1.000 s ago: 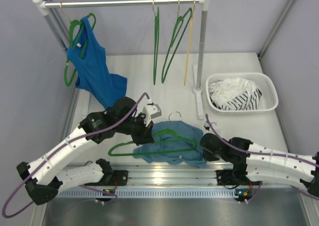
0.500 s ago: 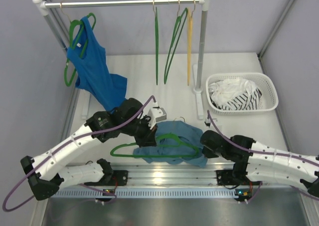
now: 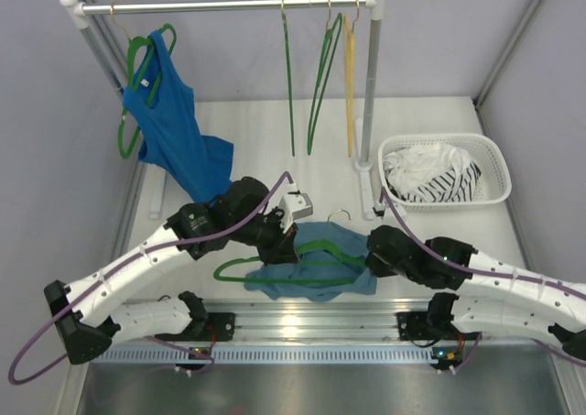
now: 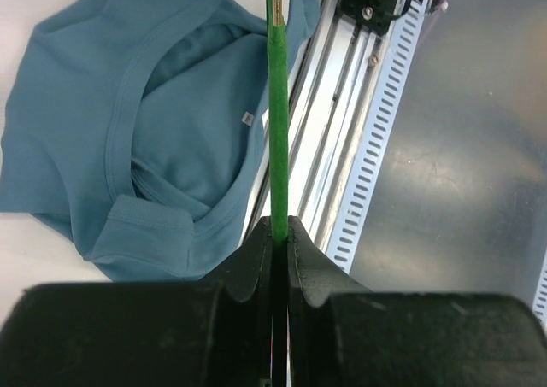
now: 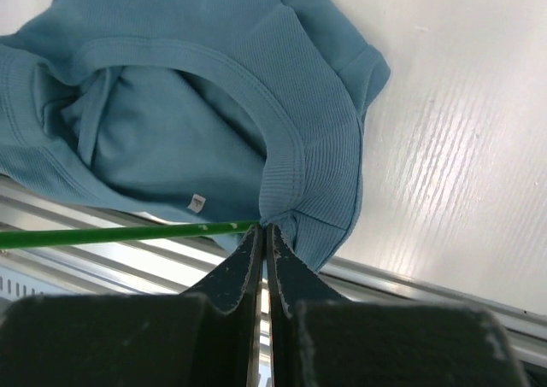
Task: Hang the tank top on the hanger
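Note:
The muted teal tank top [image 3: 322,261] lies bunched, mostly on the table near its front edge, between my two grippers. A green hanger [image 3: 240,267] lies across it, its metal hook [image 3: 341,215] at the back. My left gripper [image 3: 277,243] is shut on the hanger's bar [image 4: 279,148], with the tank top [image 4: 128,122] below it in the left wrist view. My right gripper [image 3: 374,250] is shut on the tank top's shoulder strap [image 5: 316,208]; the hanger's end [image 5: 120,232] meets the strap at the jaws.
A brighter blue tank top [image 3: 169,126] hangs on a green hanger at the rail's left [image 3: 211,5]. Green hangers [image 3: 320,76] and a yellow one [image 3: 349,85] hang at the right. A white basket [image 3: 490,163] of striped cloth stands at the right. A metal rail [image 3: 302,323] runs along the front.
My right gripper has lifted the tank top's strap, and my left has moved the hanger slightly to the right; the tank top has bunched tighter. The hangers on the rail have swung.

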`<state>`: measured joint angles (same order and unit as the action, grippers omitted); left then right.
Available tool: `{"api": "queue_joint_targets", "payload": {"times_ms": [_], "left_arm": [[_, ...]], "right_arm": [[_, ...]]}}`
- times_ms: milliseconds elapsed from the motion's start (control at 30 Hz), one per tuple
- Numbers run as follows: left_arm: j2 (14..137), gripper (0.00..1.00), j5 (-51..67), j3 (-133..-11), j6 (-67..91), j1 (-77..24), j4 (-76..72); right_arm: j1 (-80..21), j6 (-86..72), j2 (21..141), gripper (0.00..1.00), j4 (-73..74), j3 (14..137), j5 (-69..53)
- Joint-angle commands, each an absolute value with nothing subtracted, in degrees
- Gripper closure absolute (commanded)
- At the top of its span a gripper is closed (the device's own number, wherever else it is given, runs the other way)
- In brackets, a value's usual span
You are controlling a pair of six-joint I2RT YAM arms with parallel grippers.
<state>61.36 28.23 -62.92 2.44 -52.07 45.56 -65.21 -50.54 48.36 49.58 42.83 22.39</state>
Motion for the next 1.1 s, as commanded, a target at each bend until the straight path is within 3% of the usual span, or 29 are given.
{"api": "queue_joint_targets", "payload": {"times_ms": [0, 633, 1067], "left_arm": [[58.5, 1.0, 28.6, -60.1, 4.7, -52.3, 32.8], [53.1, 1.0, 30.8, -41.1, 17.8, -52.3, -1.1], [58.9, 1.0, 26.6, -33.0, 16.8, -52.7, -19.9]], "right_arm": [[-66.1, -48.9, 47.7, 1.0, 50.4, 46.7, 24.6], [-66.1, -44.6, 47.9, 0.99, 52.6, 55.5, 27.3], [-66.0, -43.7, 45.9, 0.97, 53.2, 59.1, 28.9]]}}
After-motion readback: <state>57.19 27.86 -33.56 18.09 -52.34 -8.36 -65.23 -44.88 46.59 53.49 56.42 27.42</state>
